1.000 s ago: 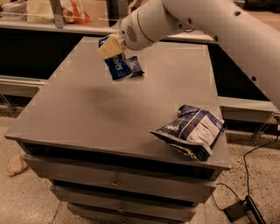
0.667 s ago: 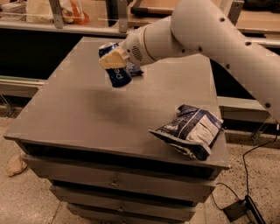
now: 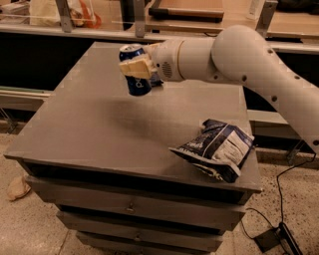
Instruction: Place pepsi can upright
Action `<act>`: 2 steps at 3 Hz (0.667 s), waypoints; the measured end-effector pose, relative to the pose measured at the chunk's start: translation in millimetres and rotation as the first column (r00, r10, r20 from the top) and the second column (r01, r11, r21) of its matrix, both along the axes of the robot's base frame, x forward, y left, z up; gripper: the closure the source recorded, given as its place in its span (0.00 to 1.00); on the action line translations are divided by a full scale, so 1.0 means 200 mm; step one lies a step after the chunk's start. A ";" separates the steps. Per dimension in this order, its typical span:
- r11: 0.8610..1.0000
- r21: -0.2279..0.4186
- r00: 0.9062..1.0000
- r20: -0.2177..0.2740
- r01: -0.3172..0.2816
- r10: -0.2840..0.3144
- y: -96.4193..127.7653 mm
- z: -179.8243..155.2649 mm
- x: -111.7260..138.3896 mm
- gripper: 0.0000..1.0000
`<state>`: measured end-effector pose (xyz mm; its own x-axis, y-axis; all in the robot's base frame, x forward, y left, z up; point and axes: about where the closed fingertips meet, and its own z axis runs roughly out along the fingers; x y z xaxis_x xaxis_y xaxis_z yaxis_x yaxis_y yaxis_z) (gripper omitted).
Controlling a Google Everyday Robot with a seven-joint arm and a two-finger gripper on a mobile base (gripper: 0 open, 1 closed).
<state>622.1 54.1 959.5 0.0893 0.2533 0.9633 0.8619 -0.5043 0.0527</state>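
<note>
The pepsi can (image 3: 138,83) is blue with a silver top and hangs nearly upright in the air above the far middle of the grey table (image 3: 99,129). My gripper (image 3: 135,67) is shut on the pepsi can, its cream fingers (image 3: 133,68) clamped across the can's upper half. The white arm reaches in from the right. A small dark packet lies mostly hidden behind the can and gripper.
A blue-and-white crinkled chip bag (image 3: 215,148) lies on the table's near right corner. The table has drawers below. A counter with bags (image 3: 50,10) stands behind. A cable and pedal (image 3: 276,238) lie on the floor at the right.
The wrist has turned the can from tilted to nearly upright. The can stays in the gripper's hold.
</note>
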 end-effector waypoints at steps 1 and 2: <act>1.000 -0.013 1.000 -0.016 -0.006 0.006 -0.01 -0.06 0.02 1.00; 1.000 0.012 0.998 -0.054 -0.018 0.018 0.01 -0.14 0.05 1.00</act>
